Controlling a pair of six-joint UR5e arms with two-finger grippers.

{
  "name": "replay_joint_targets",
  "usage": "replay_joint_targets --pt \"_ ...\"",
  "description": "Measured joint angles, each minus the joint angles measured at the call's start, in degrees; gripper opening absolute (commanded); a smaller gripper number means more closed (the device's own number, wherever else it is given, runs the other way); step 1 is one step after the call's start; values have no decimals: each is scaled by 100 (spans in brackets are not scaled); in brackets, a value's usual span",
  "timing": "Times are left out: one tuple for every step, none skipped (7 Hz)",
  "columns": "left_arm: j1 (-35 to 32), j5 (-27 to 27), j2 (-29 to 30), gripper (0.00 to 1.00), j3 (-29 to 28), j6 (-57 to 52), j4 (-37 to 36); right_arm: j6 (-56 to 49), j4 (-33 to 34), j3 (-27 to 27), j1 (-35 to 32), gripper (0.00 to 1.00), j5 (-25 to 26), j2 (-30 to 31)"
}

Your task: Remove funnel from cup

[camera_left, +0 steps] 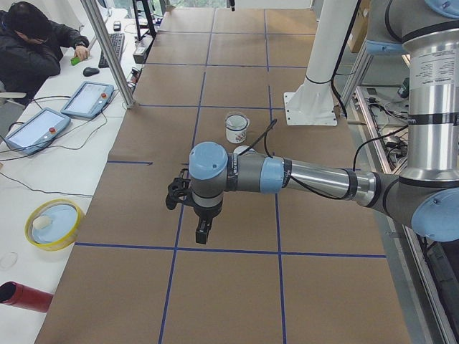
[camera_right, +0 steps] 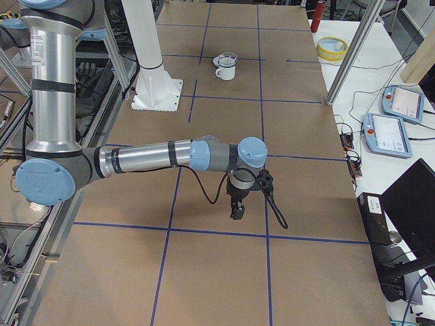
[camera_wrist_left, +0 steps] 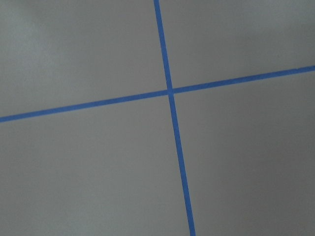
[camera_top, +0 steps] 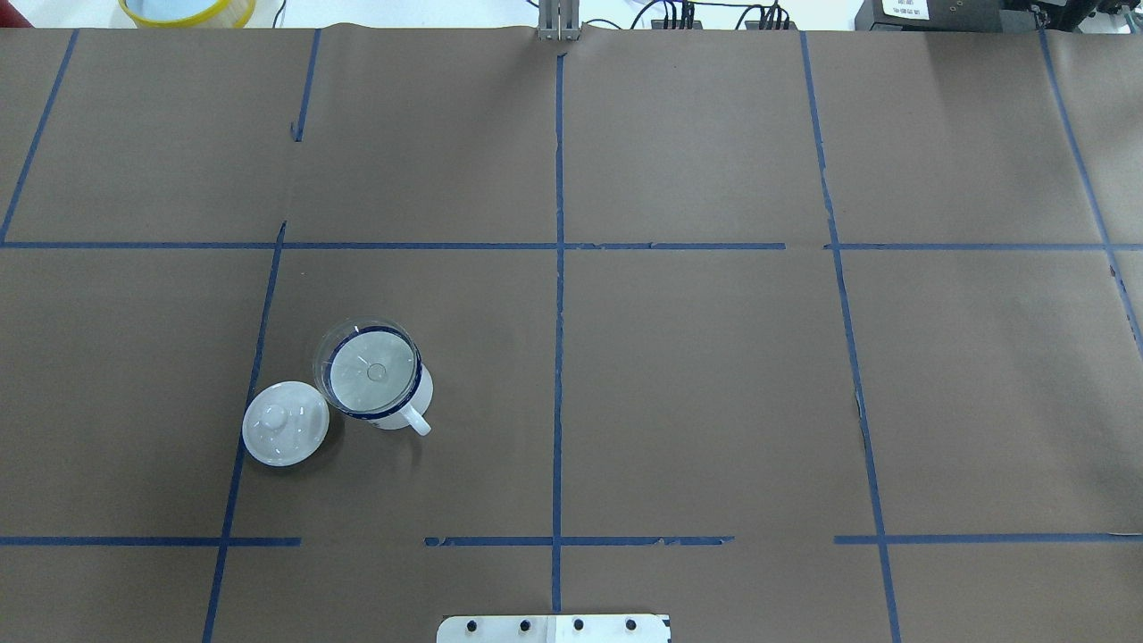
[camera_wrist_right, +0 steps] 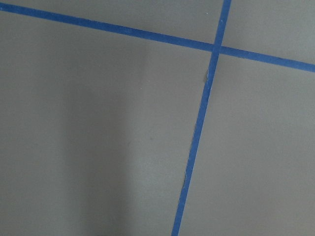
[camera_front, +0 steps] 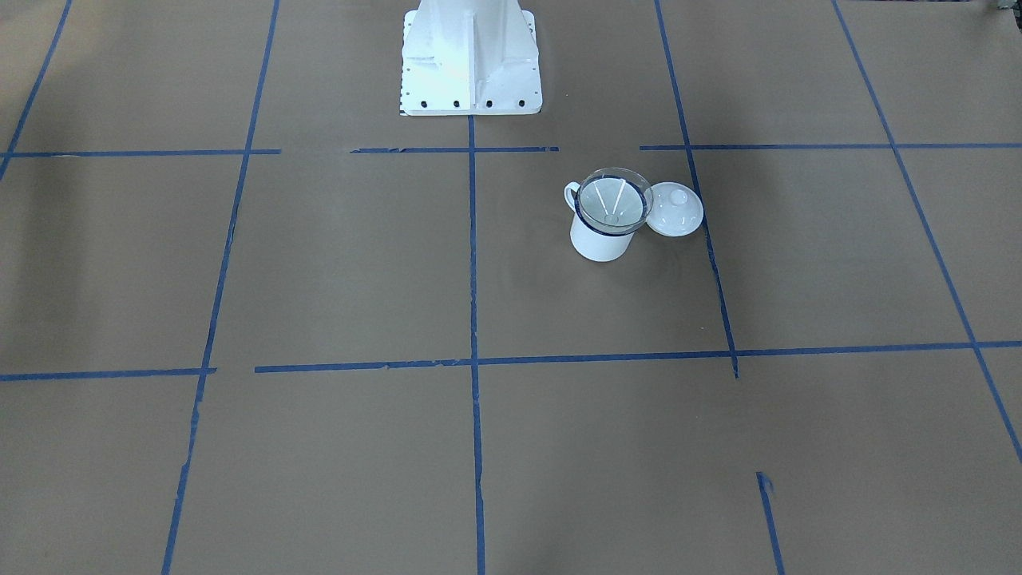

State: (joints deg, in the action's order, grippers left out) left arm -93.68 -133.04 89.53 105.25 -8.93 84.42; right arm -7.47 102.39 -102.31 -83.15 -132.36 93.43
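Observation:
The clear funnel (camera_front: 613, 200) sits in the mouth of the white cup (camera_front: 599, 243) with a dark blue rim, upright on the brown table. In the overhead view the funnel (camera_top: 368, 366) covers the cup (camera_top: 421, 389) left of centre. Both also show small in the side views: funnel (camera_left: 237, 118), cup (camera_right: 225, 72). My left gripper (camera_left: 203, 233) hangs over the table well away from the cup; I cannot tell whether it is open or shut. My right gripper (camera_right: 237, 212) is far from the cup; I cannot tell its state either. Both wrist views show only paper and tape.
A white domed lid (camera_front: 675, 209) with a knob lies right beside the cup, also in the overhead view (camera_top: 285, 422). The white robot base (camera_front: 471, 64) stands at the table's edge. A yellow bowl (camera_left: 54, 223), tablets (camera_left: 87, 98) and an operator (camera_left: 36, 43) are beside the table.

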Motion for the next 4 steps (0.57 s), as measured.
replay_joint_targets --pt "4 3 253 100 -92 65 283 0 0 0 0 100 0 0" --pt "2 -34 428 100 -151 460 777 0 0 0 0 100 0 0" --pt "16 -105 505 100 -134 1322 1299 0 0 -3 0 100 0 0" --pt "197 -145 553 100 -103 2405 1978 0 2 -7 0 100 0 0"
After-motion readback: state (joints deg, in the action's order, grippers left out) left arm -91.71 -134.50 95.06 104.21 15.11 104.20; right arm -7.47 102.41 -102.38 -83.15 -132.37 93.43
